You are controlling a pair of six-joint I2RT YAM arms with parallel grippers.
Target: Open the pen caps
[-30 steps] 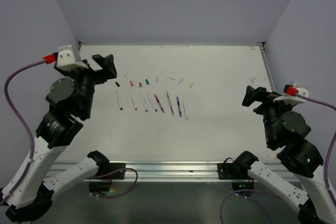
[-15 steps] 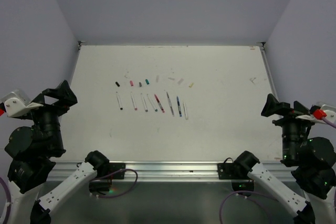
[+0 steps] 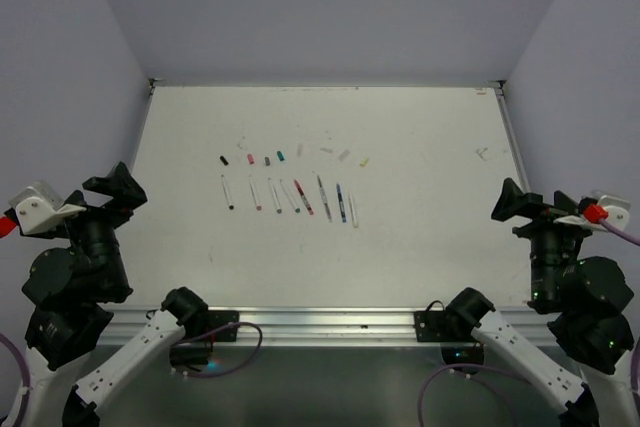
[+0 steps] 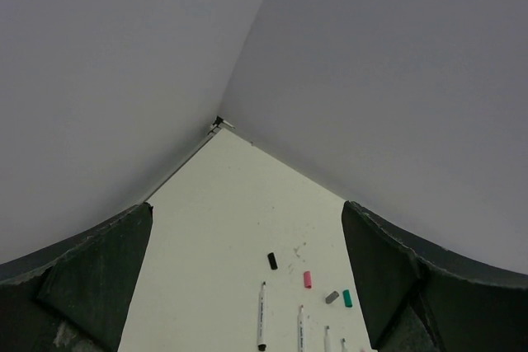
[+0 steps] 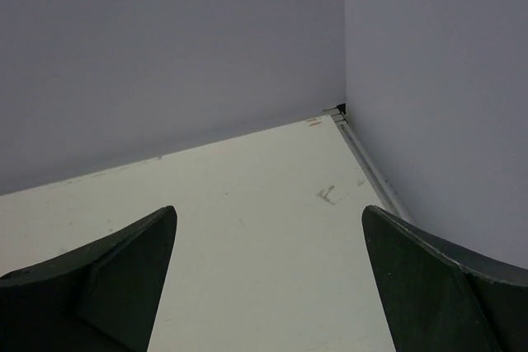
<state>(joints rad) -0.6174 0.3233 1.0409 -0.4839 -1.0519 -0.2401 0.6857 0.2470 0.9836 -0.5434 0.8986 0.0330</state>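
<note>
Both arms are sitting high and wide here. The left pincer (image 3: 120, 187) is hanging over the near left corner of the table (image 3: 430, 237), jaws spread fully apart with nothing between them. The right pincer (image 3: 510, 204) is mirroring it at the near right corner, just as wide and just as empty.

The pens (image 3: 303, 197) are lying in a neat row well ahead of the left pincer and off to its right. For the right pincer they are lying well ahead and off to its left, outside what its wrist camera is taking in. The pen caps (image 3: 281, 156) are lying in their own row just beyond the pens, on the side away from both pincers. The left wrist view is showing the black cap (image 4: 272, 260), pink cap (image 4: 307, 279) and green cap (image 4: 347, 298) lying loose past the pen tips.

My read is that the uncapping is looking finished, though the tips are too small to vouch for every one. If any cap is proving to be on, the next move is calling for both pincers: one reaching forward and inward to pin the barrel, the other closing on the stubby cap and pulling straight along the pen.
</note>
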